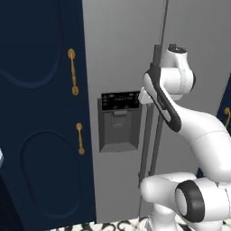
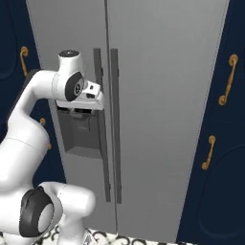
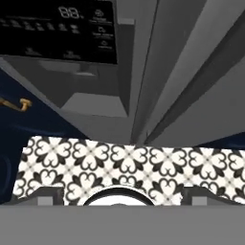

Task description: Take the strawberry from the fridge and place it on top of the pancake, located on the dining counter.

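The grey fridge (image 1: 122, 54) stands closed, with a black display (image 1: 120, 100) above its dispenser (image 1: 119, 131). The white arm (image 1: 180, 113) reaches to the door handles (image 1: 151, 135). A navy cabinet (image 1: 40, 113) stands on the left.

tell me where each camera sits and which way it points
Left base view: behind the arm's left, facing the closed fridge; arm rises lower right.
Right base view: behind its right, same fridge; arm lower left, hand by the door handles.
Hand view: looks down the fridge front to the patterned floor.
All share the dispenser.
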